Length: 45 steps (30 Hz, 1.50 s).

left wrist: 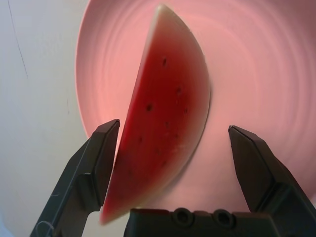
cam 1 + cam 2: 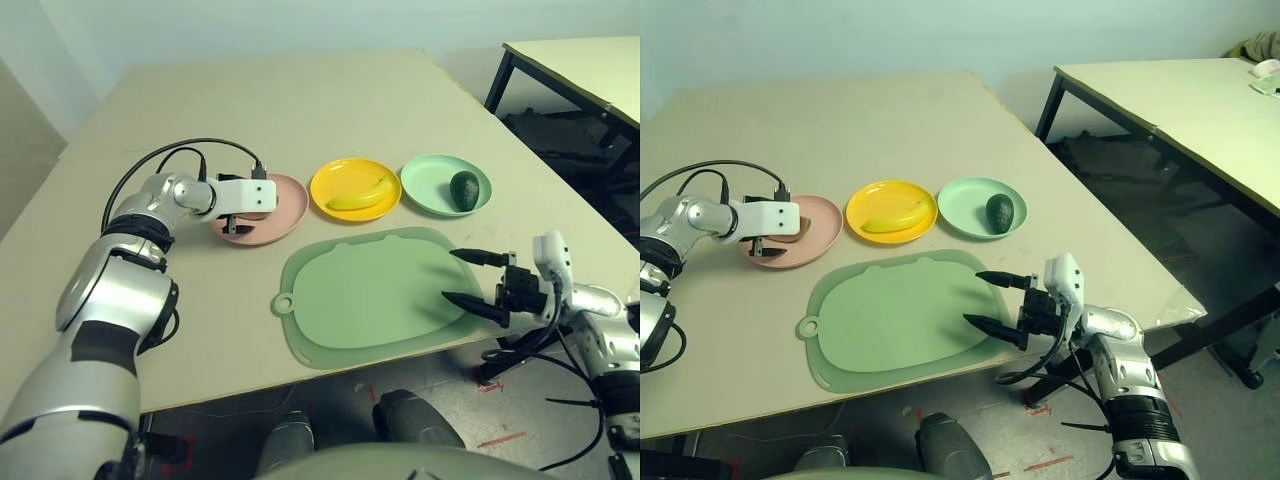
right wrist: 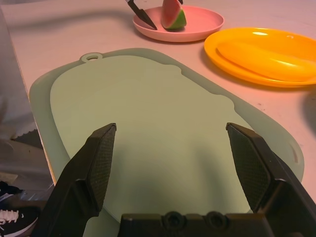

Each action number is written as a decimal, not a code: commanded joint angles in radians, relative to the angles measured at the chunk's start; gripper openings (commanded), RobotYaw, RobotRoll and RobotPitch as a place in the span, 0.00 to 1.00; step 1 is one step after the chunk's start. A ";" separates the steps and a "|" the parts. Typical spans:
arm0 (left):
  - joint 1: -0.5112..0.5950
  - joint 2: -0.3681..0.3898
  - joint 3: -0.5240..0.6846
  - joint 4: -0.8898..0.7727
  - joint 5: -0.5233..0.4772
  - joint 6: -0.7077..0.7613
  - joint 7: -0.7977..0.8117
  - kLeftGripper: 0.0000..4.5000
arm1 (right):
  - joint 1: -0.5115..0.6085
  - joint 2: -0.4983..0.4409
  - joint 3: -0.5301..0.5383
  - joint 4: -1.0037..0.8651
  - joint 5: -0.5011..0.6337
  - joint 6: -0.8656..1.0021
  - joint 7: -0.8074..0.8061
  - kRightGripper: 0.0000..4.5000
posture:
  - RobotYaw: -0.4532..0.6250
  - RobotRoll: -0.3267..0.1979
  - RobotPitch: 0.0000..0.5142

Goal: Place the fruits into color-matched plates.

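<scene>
Right wrist view: cutting mat [image 3: 163,133] fronts watermelon [image 3: 173,15] on pink plate [image 3: 197,25].

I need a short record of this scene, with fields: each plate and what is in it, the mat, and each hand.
pink plate: watermelon
yellow plate: banana
green plate: avocado
mat: nothing on it
left hand: open, over the pink plate, fingers either side of the watermelon
right hand: open, at the mat's right edge, holding nothing

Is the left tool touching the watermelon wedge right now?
Cannot tell. In the left wrist view the watermelon wedge lies on the pink plate between the open left tool, one finger overlapping its edge.
</scene>
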 commanded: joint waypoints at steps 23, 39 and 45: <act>0.917 -0.012 0.920 -1.223 -0.832 0.730 0.034 1.00 | -0.013 0.040 -0.188 0.072 0.040 -0.030 -0.251 1.00 | 0.31 0.62 0.03; 1.086 -0.337 0.930 -1.179 -0.847 0.543 0.294 1.00 | -0.069 0.033 -0.310 0.440 -0.013 -0.284 -0.424 1.00 | 0.30 0.62 0.08; 1.101 -0.412 0.881 -1.235 -0.821 0.503 0.378 1.00 | -0.160 -0.001 -0.320 0.644 -0.037 -0.342 -0.443 1.00 | 0.30 0.62 0.10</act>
